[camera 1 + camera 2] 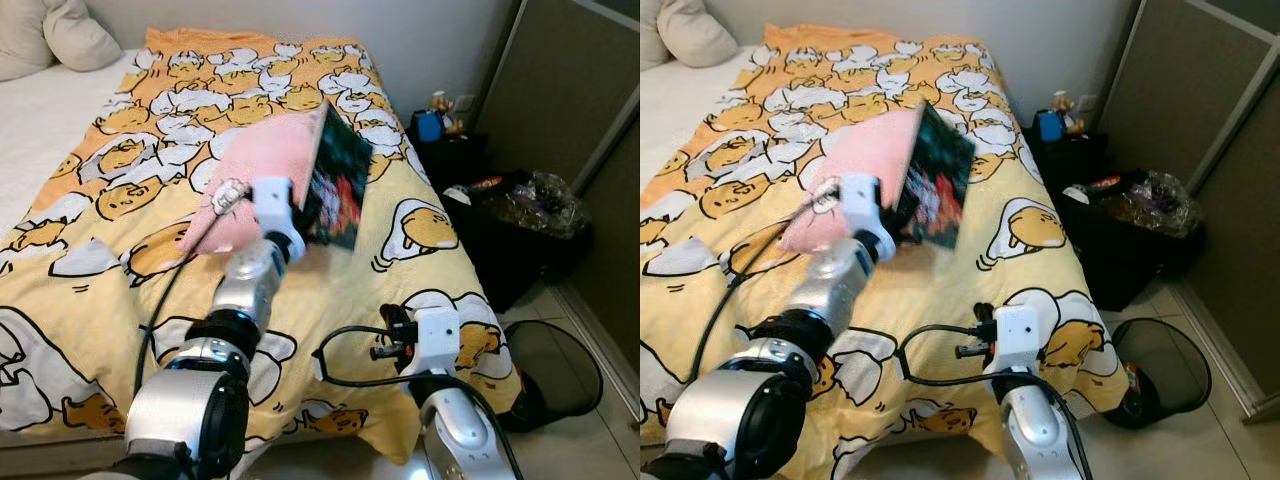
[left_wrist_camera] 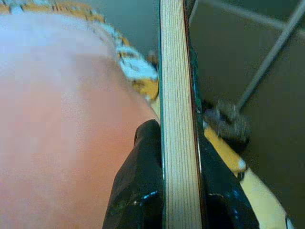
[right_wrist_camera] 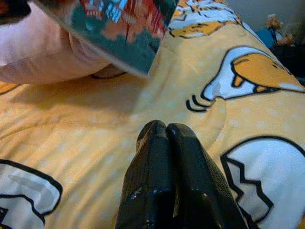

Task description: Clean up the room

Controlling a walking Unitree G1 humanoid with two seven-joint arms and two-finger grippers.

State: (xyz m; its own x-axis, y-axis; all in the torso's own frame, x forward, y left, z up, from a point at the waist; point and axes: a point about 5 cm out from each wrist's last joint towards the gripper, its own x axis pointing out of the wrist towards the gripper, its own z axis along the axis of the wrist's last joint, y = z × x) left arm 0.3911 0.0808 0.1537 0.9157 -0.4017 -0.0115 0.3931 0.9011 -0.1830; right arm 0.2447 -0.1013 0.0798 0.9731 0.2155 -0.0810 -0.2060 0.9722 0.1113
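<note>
On the bed (image 1: pixel 420 330), spread with a yellow cartoon-print duvet (image 1: pixel 150 120), I see two pale pillows (image 1: pixel 60 35) at its far left corner, cut off by the picture's edge. Toward the middle of the bed lies a pink cushion (image 1: pixel 265 165), and in the air over its right side I hold a book (image 1: pixel 335 190) with a dark green, red-patterned cover, tilted upright.

My left end effector (image 2: pixel 178 167) is clamped on that book: in the left wrist view one black finger (image 2: pixel 143 181) presses the cover facing the pink cushion and the other presses the opposite cover, with the cream page edges running straight up between them. From the head views the white wrist housing covers the fingers, so I cannot make out the grip there.

My right end effector (image 3: pixel 167 138) hovers low over the duvet near the bed's right edge, fingers pressed fully together with nothing between them; the book's lower corner hangs just beyond it.

Right of the bed, a dark bin (image 1: pixel 520 235) holds crumpled clear plastic and other rubbish I cannot identify, with a small orange-and-white item at its near rim. Beyond it a dark low stand (image 1: pixel 445 145) carries a blue object and a small figure, both too small to tell. Nearer me, on the floor by the bed's corner, sits a round black mesh wastebasket (image 1: pixel 555 370); I cannot make out anything inside it.
</note>
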